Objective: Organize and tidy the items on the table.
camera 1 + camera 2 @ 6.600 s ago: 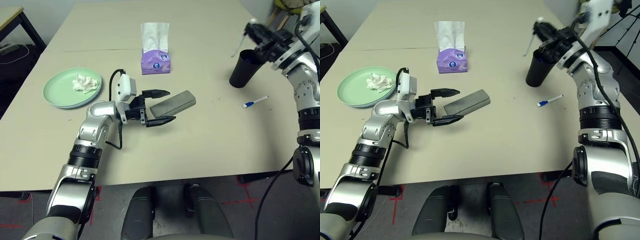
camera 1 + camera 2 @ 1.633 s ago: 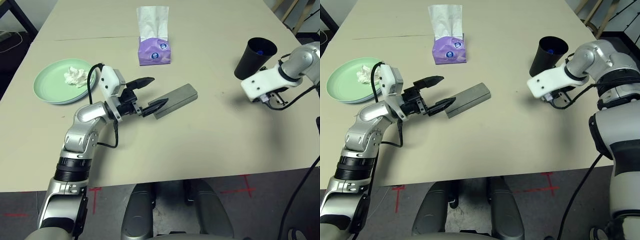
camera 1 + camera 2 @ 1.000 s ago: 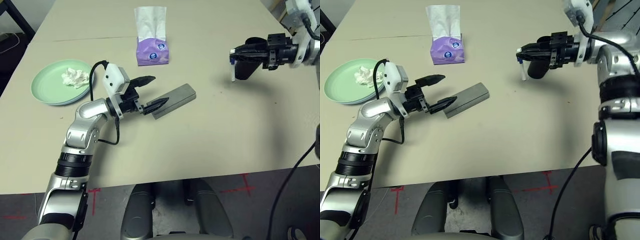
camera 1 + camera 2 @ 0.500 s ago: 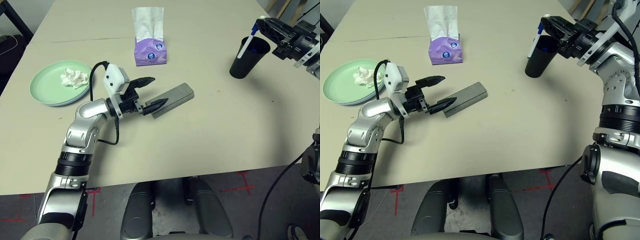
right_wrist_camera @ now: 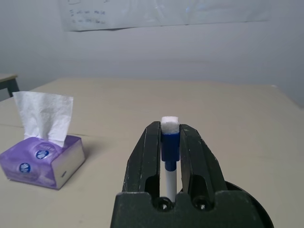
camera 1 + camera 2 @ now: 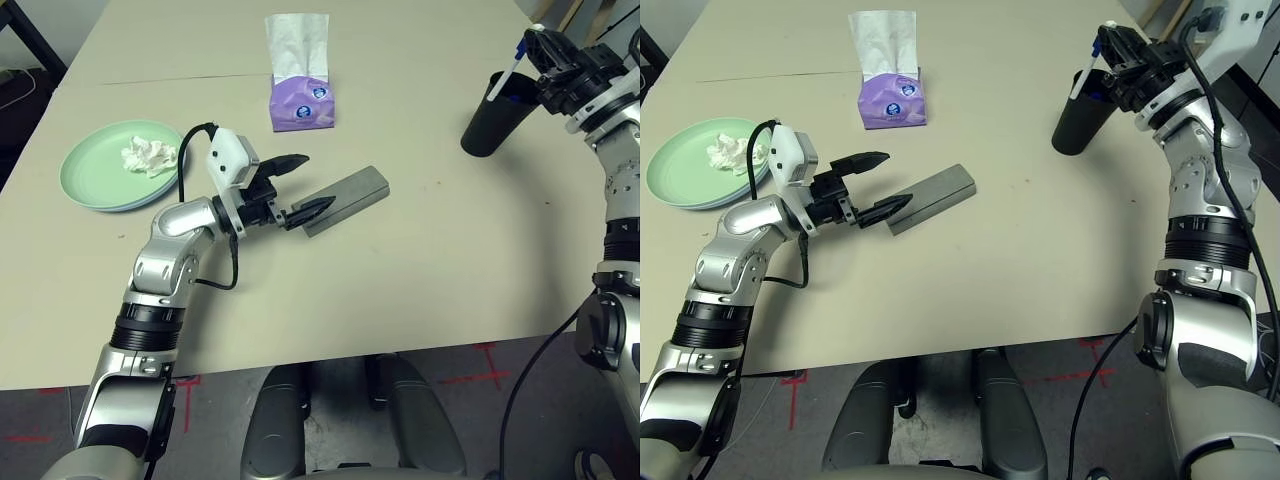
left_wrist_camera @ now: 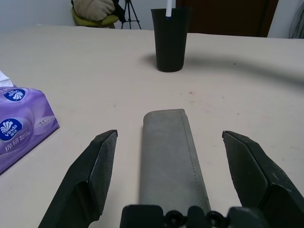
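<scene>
Right gripper (image 5: 169,137) clamps a white-blue pen (image 5: 169,142) over the black cup (image 6: 1077,112); left gripper (image 7: 168,156) spread wide, straddling the grey glasses case (image 7: 170,152). Left wrist view shows clearance on both sides.

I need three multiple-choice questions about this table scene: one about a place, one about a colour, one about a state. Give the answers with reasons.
1. Where does the crumpled tissue lie?
A. on the green plate
B. inside the black cup
C. on the glasses case

2. What colour is the tissue box?
A. red
B. purple
C. yellow

3. How is the left hand?
A. shut on the case
B. shut on a pen
C. open around the case's near end

Answers:
1 A, the tissue sits on the plate.
2 B, its sides are purple.
3 C, both fingers stand apart from the case.
</scene>
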Available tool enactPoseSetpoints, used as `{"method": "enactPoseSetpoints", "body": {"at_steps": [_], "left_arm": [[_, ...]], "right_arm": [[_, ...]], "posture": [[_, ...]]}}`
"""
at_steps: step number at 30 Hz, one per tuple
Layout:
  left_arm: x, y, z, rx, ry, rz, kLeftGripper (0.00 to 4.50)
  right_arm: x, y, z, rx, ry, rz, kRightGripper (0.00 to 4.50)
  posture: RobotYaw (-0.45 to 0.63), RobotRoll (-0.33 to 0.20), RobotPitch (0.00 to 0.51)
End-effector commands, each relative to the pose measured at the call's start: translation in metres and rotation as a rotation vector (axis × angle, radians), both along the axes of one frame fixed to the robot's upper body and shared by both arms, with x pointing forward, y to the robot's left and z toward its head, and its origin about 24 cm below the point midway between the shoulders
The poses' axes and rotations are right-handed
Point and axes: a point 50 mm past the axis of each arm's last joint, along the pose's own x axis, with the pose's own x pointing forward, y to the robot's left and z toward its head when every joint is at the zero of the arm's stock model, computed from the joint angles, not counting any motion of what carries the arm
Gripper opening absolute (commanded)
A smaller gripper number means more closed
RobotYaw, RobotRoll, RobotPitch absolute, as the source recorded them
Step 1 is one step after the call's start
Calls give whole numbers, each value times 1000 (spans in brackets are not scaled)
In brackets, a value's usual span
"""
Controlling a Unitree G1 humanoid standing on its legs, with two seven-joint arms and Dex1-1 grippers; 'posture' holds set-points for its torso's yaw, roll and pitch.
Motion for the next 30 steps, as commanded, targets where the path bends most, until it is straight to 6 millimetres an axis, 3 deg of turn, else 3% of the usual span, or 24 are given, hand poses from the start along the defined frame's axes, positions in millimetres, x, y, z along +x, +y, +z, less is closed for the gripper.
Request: {"method": "enactPoseSetpoints", "body": {"at_steps": [1,19,25,30], "left_arm": [[-2,1,-1,13,-8,2,4500],[2,-1,0,14,-18,-3,4500],[2,0,1,14,-20,1,4500],[2,1,0,14,-18,1,4500]], "right_arm": [[-1,-5,0,14,-5,-7,437],[-3,26,15,74,-45,235,437],[-10,5,26,95,-81,125,437],[-8,-13,6,92,2,-36,437]], "posture": [[28,0,217],[20,0,211],[22,0,209],[11,0,208]]}}
